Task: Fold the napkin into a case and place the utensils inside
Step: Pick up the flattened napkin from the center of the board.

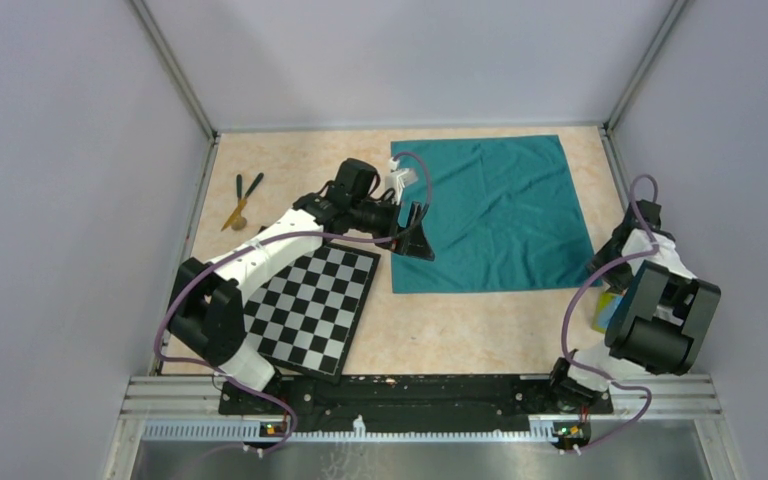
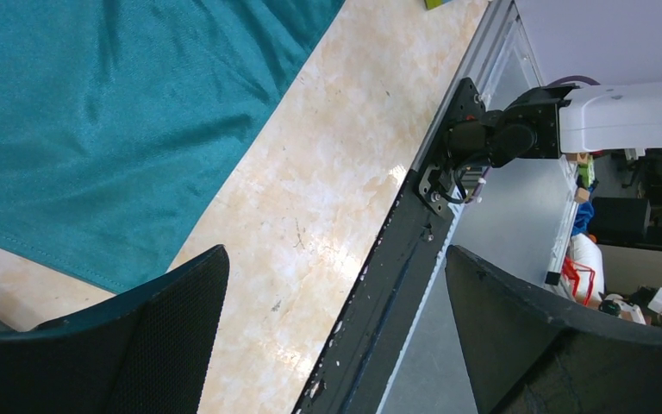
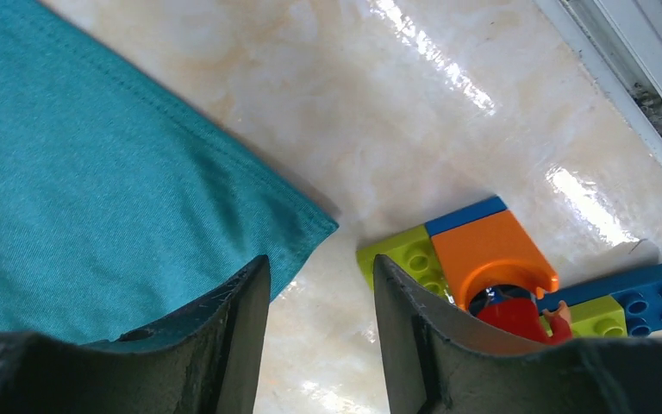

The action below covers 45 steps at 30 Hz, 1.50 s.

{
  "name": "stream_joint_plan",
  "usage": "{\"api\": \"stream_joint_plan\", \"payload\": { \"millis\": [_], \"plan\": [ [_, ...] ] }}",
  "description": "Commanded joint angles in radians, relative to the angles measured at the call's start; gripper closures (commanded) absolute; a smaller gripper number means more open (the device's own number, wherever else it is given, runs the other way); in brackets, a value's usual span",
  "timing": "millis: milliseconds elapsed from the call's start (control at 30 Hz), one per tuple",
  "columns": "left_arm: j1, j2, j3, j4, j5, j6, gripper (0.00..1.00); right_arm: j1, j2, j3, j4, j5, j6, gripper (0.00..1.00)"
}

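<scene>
The napkin (image 1: 485, 210) is a teal-green cloth spread flat at the back right of the table, wrinkled but not folded into a case. My left gripper (image 1: 415, 225) hovers over its left edge, open wide and empty; in the left wrist view the napkin (image 2: 112, 112) lies beyond the left gripper (image 2: 336, 259). The right gripper (image 3: 321, 267) is open just off the near right corner of the napkin (image 3: 95, 172), bare table showing between its jaws. The utensils (image 1: 243, 200), slim dark green and tan sticks, lie at the far left.
A checkerboard mat (image 1: 310, 305) lies under the left arm. Toy blocks (image 3: 483, 259) in green, orange and blue sit just on the near side of the right gripper, by the right wall. The right arm (image 1: 660, 310) is folded over them. A black rail (image 1: 410, 392) runs along the near edge.
</scene>
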Motion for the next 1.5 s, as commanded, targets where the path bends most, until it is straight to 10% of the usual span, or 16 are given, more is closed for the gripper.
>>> {"api": "stream_joint_plan", "payload": {
  "millis": [0,400,833,1467],
  "plan": [
    [0.004,0.0,-0.006,0.044,0.045,-0.003,0.01,-0.025,0.037,0.041,0.032,-0.002,-0.019,0.53],
    [0.004,0.005,-0.003,0.042,0.054,0.0,0.01,-0.026,0.118,0.026,0.092,-0.041,-0.027,0.55],
    [0.003,0.008,-0.007,0.045,0.057,0.001,0.01,-0.025,0.074,-0.014,0.142,-0.152,-0.046,1.0],
    [0.007,-0.003,-0.021,0.046,-0.02,0.022,0.01,0.041,-0.056,-0.015,0.004,-0.272,-0.014,1.0]
  ]
}}
